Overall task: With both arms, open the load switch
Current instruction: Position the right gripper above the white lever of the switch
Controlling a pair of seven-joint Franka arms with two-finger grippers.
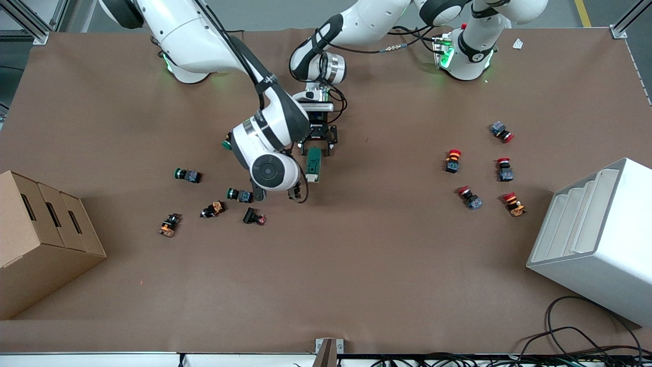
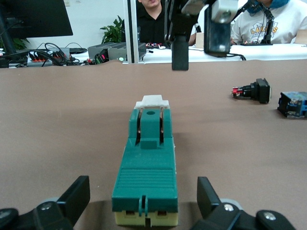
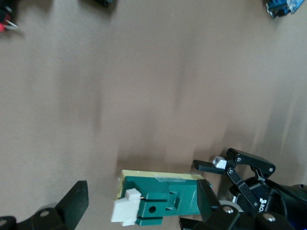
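The switch (image 1: 314, 166) lies flat on the brown counter (image 1: 356, 265) about midway between the two arms' ends, its long axis running toward the front camera, the white tab (image 2: 152, 101) at the end nearer that camera; green-capped buttons (image 1: 239, 194) lie just beside it toward the right arm's end, red-capped ones (image 1: 453, 160) well apart toward the left arm's end; the right hand (image 3: 139, 203) hangs over the tab end with its fingers (image 3: 74, 201) spread wide and holding nothing; the left hand (image 2: 143, 201) sits low at the butt end, nearest the bases, its fingers (image 2: 76, 194) open on either side of the body and apart from it, gripping nothing, though from the front the gap is hard to judge

The switch looks like a small, light, rigid moulded block, so it would probably slide on the counter if pushed without a hold; its ribbed green flanks are flat and parallel and seem the best place for the left hand to clamp, low and square, so the block cannot twist; the tab is small and thin and likely the weak part, with copper strips showing just beneath it, so I would have the right hand pinch it across its width and pull gently, along the block's length
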